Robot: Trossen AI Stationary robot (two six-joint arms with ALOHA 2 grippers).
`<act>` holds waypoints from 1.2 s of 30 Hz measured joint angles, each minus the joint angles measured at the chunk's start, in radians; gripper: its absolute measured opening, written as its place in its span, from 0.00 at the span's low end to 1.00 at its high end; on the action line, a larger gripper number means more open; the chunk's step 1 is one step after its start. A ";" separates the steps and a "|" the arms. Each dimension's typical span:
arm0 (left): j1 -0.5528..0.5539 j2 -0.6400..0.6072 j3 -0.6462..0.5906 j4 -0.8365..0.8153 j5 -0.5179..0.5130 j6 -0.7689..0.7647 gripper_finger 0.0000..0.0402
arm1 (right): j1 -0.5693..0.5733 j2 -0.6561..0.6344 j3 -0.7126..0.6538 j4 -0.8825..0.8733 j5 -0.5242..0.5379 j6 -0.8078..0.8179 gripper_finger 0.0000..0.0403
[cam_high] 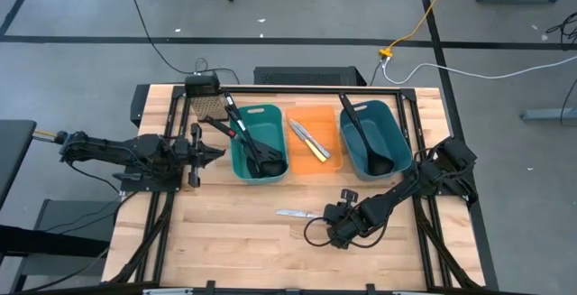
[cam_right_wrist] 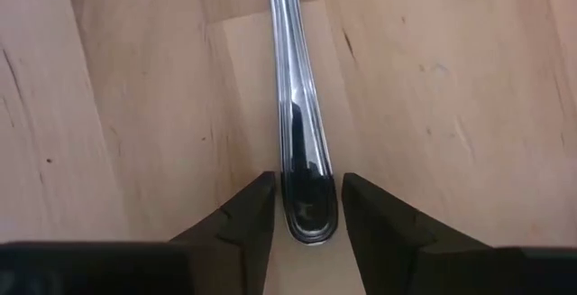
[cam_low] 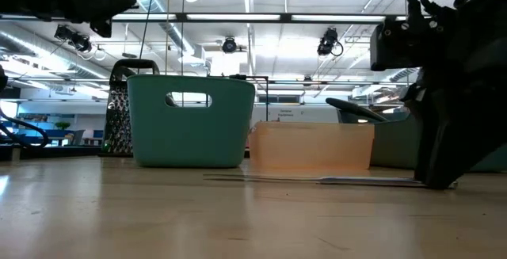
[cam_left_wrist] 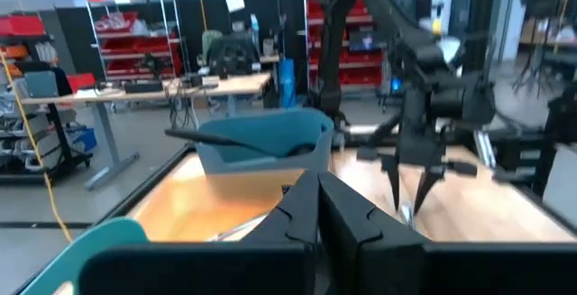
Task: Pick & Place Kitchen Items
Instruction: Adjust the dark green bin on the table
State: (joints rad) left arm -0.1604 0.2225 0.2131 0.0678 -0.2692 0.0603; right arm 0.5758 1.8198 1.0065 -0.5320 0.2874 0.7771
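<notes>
A slim silver table knife (cam_high: pixel 297 213) lies flat on the wooden table in front of the orange bin; it also shows in the low view (cam_low: pixel 317 180). My right gripper (cam_high: pixel 335 217) is down at the knife's handle end and part open around it, as the right wrist view (cam_right_wrist: pixel 308 207) shows. My left gripper (cam_high: pixel 216 153) is shut and empty, held above the table just left of the left teal bin (cam_high: pixel 259 142). That bin holds black utensils. The orange bin (cam_high: pixel 311 142) holds a yellow-handled knife (cam_high: pixel 313 147) and a silver one. The right teal bin (cam_high: pixel 371 137) holds a black ladle. My right gripper has the free end of the knife's handle (cam_right_wrist: pixel 306 182) between its two part-open fingers (cam_right_wrist: pixel 257 209), one on each long side. The fingers come from above, pointing down at the table, and lie across the handle. The knife lies flat on the table.
A metal grater (cam_high: pixel 209 107) stands at the far left corner, beside the left teal bin. The three bins stand in a row across the table's far half. Bare wood lies along the near half, left of the knife. Frame rails run along both table sides.
</notes>
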 joint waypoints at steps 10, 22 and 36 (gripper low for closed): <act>-0.001 0.239 0.068 0.031 0.086 -0.048 0.01 | -0.018 0.000 -0.001 -0.005 -0.032 -0.026 0.34; -0.050 0.749 0.328 0.011 0.117 -0.051 0.00 | -0.052 -0.002 -0.001 -0.007 -0.108 -0.079 0.40; -0.126 1.207 0.507 0.009 0.117 -0.057 0.00 | -0.075 -0.001 -0.001 -0.011 -0.172 -0.105 0.40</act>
State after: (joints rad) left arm -0.2867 1.4297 0.7200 0.0772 -0.1523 0.0035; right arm 0.5012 1.8187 1.0054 -0.5430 0.1155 0.6718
